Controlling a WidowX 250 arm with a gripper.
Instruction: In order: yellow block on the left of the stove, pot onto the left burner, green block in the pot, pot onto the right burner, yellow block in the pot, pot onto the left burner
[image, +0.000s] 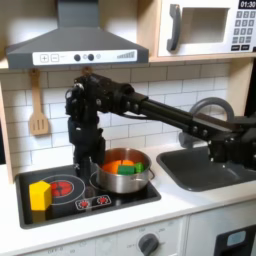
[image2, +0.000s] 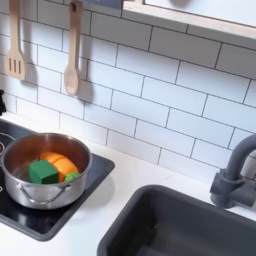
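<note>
stove (image: 120, 205): glossy black, lower left of the first exterior view
pot (image2: 40, 190): green block (image2: 42, 173) inside
yellow block (image: 40, 195): stove's left
gripper (image: 88, 160): cannot tell if open
wall: white tile

Sink (image2: 190, 230), faucet (image2: 232, 180), hanging spatula (image: 38, 103), microwave (image: 205, 28).

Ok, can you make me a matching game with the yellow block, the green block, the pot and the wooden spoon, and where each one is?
1 yellow block
2 green block
3 pot
4 wooden spoon

A hanging on the tiled wall
B inside the pot
C on the stove, at the first exterior view's left
D on the stove, at the first exterior view's right

Pairs: 1-C, 2-B, 3-D, 4-A
</note>
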